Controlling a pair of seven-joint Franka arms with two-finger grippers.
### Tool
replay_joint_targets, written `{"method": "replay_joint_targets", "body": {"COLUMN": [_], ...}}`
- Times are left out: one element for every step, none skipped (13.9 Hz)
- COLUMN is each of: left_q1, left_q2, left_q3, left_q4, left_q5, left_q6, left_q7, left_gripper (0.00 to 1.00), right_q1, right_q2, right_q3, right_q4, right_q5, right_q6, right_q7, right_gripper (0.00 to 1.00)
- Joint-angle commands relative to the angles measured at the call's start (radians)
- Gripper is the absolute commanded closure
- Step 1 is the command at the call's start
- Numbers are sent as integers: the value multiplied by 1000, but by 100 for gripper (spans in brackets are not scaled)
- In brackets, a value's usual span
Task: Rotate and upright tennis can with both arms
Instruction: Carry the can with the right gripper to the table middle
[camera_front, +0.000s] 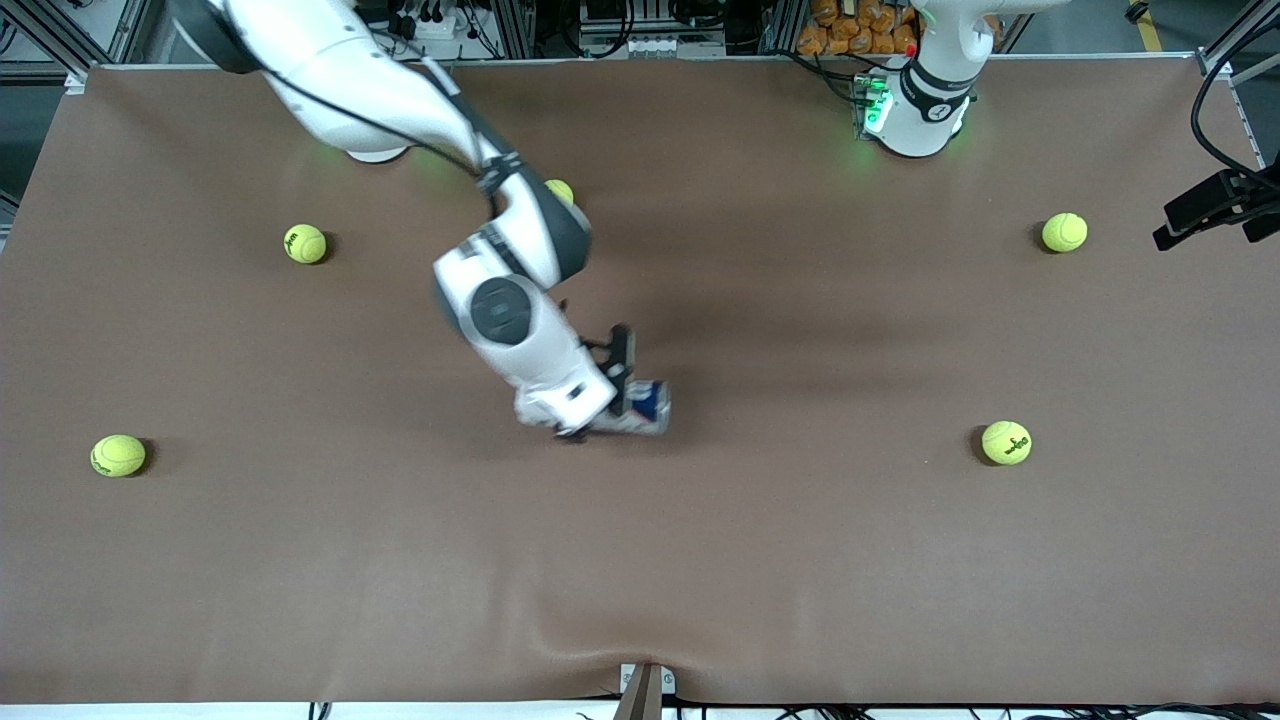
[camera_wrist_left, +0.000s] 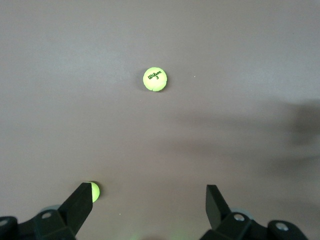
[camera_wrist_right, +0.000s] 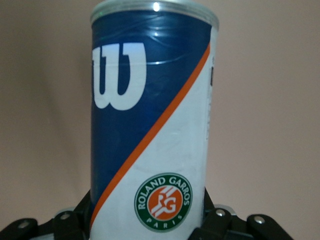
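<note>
Right claw (camera_front: 612, 400) is clamped on the navy-and-white cylindrical tennis can (camera_wrist_right: 150, 120), which lies on its side on the brown counter (camera_front: 800, 560), mid-counter. Left claw (camera_wrist_left: 149, 205) waits up high, spread wide over a yellow-green tennis ball (camera_wrist_left: 155, 79).

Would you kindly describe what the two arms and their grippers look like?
Both arms are glossy white with rounded segments and dark grey round joint caps. The left arm's base glows green. A black cable runs along the right arm. The left gripper and right gripper are black, with angular fingers.
</note>
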Motion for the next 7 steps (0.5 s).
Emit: {"method": "replay_joint_targets", "body": {"left_q1": [5, 5, 5, 3, 3, 3, 3], "left_q2": [4, 4, 4, 4, 4, 4, 4], "left_q3": [-3, -3, -3, -3, -3, -3, -3], "left_q4": [12, 12, 12, 11, 12, 11, 10], "left_q5": [-1, 1, -1, -1, -1, -1, -1], "left_q6": [-15, -15, -15, -15, -15, -15, -15], "left_q7": [-3, -2, -2, -2, -2, -2, -2], "left_gripper": [0, 0, 0, 0, 0, 0, 0], "right_q1": [57, 68, 74, 83, 86, 83, 76], "right_q2": [61, 81, 96, 99, 99, 99, 96], "right_q3": [-17, -18, -18, -18, -18, -18, -18], "right_q4": [-13, -13, -13, -14, -16, -16, -16], "right_q5": [-21, -38, -67, -89, -96, -97, -95], "right_q6": [92, 103, 115, 120, 119, 115, 112], "right_q7": [-20, -20, -21, -20, -20, -20, -21], "right_gripper": [18, 18, 18, 18, 7, 0, 0]}}
